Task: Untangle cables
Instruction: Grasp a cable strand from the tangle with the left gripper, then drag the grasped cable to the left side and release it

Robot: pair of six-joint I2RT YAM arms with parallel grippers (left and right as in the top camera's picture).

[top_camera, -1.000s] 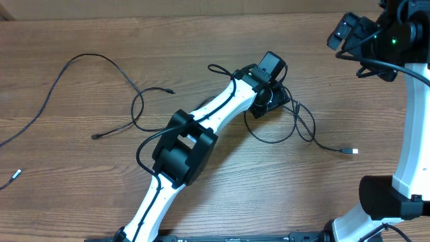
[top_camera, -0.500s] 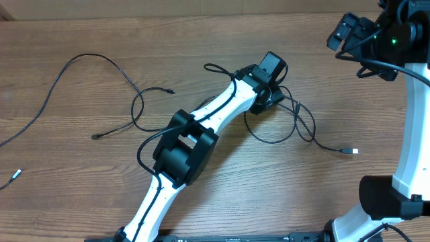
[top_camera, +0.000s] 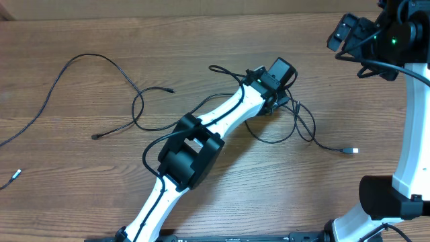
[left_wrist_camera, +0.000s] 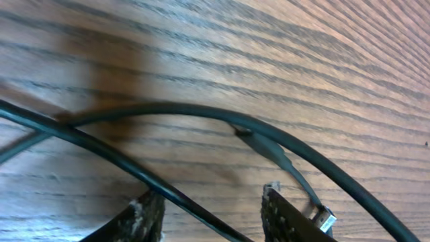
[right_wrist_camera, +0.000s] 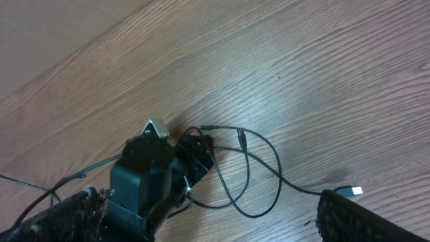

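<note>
Thin black cables lie on the wooden table. One loose tangle of loops (top_camera: 299,124) lies right of centre and ends in a pale plug (top_camera: 352,152). A long strand (top_camera: 87,58) runs across the left side, with a small loop (top_camera: 138,104). My left gripper (top_camera: 277,102) is low over the right tangle. In the left wrist view it is open (left_wrist_camera: 215,222), and a black cable (left_wrist_camera: 181,198) passes between its fingers, with a silver-tipped plug (left_wrist_camera: 325,218) beside the right finger. My right gripper (top_camera: 346,33) is open (right_wrist_camera: 215,222) and empty, high above the loops (right_wrist_camera: 259,178).
The left arm (top_camera: 201,134) stretches from the front edge to the table's middle. The right arm's white base (top_camera: 403,168) stands at the right edge. A loose pale cable tip (top_camera: 13,176) lies at the far left. The table's back edge (top_camera: 168,17) runs along the top.
My left gripper has shifted a little to the right and back over the right tangle. The small cable loop behind it moved slightly. The right arm has not moved.
</note>
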